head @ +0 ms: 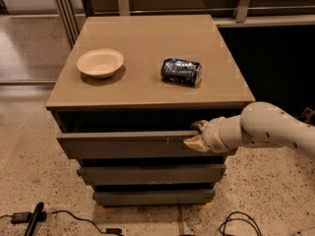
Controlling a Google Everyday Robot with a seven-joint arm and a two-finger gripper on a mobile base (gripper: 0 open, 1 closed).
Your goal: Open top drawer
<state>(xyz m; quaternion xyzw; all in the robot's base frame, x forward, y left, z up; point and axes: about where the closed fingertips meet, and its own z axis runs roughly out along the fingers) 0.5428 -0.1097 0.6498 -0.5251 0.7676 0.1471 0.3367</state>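
Observation:
The top drawer (123, 144), the widest grey-brown front with small pale scratches right of centre, sits a little way out of the cabinet, with a dark gap above it. My gripper (197, 134), on a white arm coming in from the right, is at the right end of the drawer's top edge. One tan finger (199, 126) lies behind the edge and the other (194, 142) in front of the panel, closed on it.
On the cabinet top (147, 90) are a pale bowl (100, 62) at the left and a dark can (181, 71) on its side at the right. Two narrower drawers (147, 173) sit below. Cables (59, 214) lie on the speckled floor in front.

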